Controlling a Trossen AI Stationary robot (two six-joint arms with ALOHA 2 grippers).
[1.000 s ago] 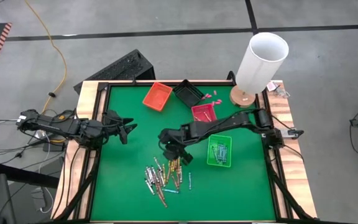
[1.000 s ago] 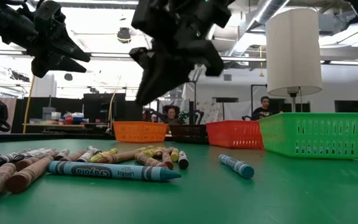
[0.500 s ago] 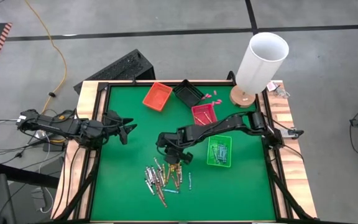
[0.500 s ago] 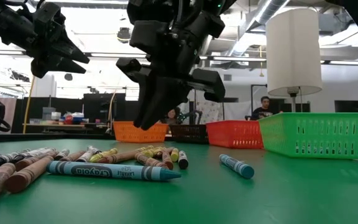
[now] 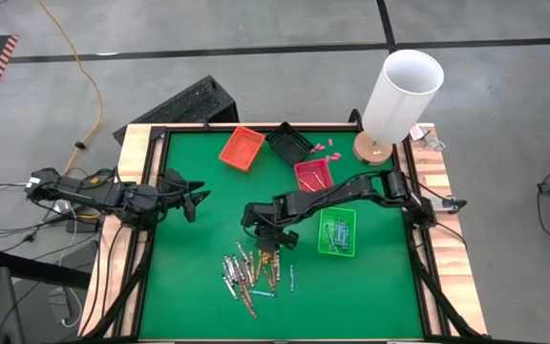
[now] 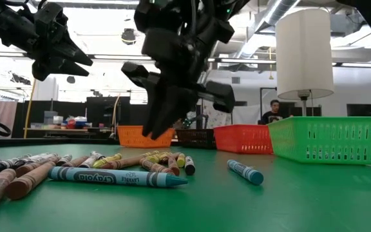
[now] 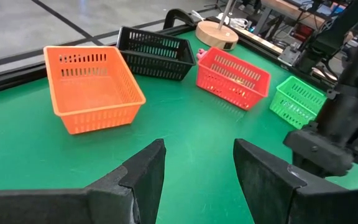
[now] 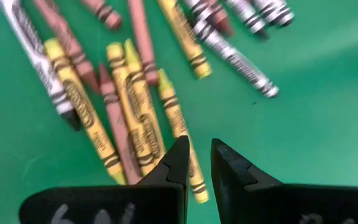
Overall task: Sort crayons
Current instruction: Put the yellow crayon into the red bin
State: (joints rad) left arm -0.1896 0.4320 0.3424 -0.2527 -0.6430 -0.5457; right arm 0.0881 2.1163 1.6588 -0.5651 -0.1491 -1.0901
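Across the near half of the green table (image 5: 189, 258), the crayons (image 5: 254, 272) lie in a loose heap, with one blue crayon (image 6: 117, 176) and a second, shorter blue one (image 6: 245, 172) apart at the front in the low view. From above, individual crayon colours are hard to separate, and the right arm covers the far edge of the heap. In the low view the nearest brown crayons are cut off at the picture's edge. The contents of the green tray (image 5: 337, 231) show only as a few pale sticks; the red tray (image 5: 313, 173) shows faint items that cannot be identified. The orange tray (image 7: 92, 87) and black tray (image 7: 155, 52) show no contents in the left wrist view.

Right gripper (image 8: 196, 163): positioned directly above the far edge of the heap, fingers pointing down. The fingers (image 8: 174, 163) stand close together with a narrow gap between them. Nothing is between them. Yellow-orange and brown-red crayons lie just below the fingertips; contact with them cannot be confirmed from the wrist view, and the low view shows the gripper clear of the table surface.

Left gripper (image 7: 197, 168): held above the table's left side, well apart from the heap. Its fingers are partly open and empty, facing the row of trays.

A white lamp (image 5: 401, 96) stands at the far right corner.
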